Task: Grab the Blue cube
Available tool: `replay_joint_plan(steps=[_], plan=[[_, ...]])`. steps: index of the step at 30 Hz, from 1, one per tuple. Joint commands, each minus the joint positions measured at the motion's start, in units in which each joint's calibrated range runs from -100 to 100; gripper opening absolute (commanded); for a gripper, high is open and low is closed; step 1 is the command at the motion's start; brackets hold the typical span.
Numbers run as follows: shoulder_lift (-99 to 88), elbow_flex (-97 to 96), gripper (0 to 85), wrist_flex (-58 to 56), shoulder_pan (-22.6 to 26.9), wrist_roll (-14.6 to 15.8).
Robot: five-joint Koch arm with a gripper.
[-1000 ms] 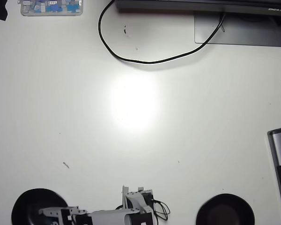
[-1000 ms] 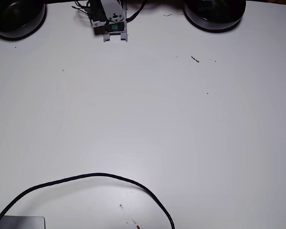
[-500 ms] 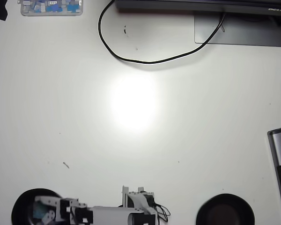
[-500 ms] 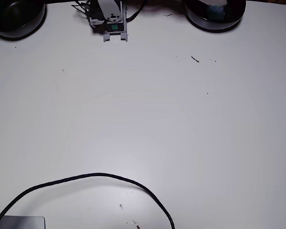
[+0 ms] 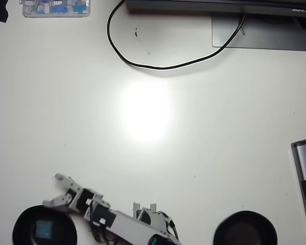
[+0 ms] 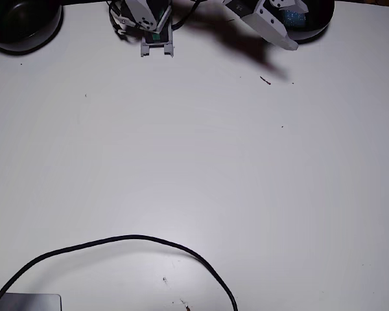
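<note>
The smooth white tabletop (image 5: 219, 127) fills both views, with a bright glare patch at its middle in the overhead view. A thin black cable (image 5: 143, 64) loops across it in a curve. Two round, black, shallow bowls sit near the arm's base; the one at the overhead view's lower left (image 5: 23, 224) holds the small teal-blue square block (image 5: 43, 229), speckled on its top face, lying flat inside. The other black bowl (image 5: 245, 229) is cut off by the frame edge. In the fixed view the block (image 6: 292, 16) is partly hidden behind the arm. The grey-and-black plastic arm (image 5: 122, 229) reaches out slantwise from its base, and the gripper (image 5: 55, 191) hangs just beyond the bowl's rim, its jaws spread apart in a V, holding nothing. A clear plastic box (image 5: 56, 7) of tiny blue-and-white pieces is cropped at the top edge.
</note>
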Motion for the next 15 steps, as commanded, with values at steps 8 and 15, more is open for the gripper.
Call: replay_joint_plan(steps=[8,15], plan=[[-7.0,-1.6,46.4,0.1,-12.8,1.3],[-6.3,-7.1,46.4,3.3,-19.8,1.9]])
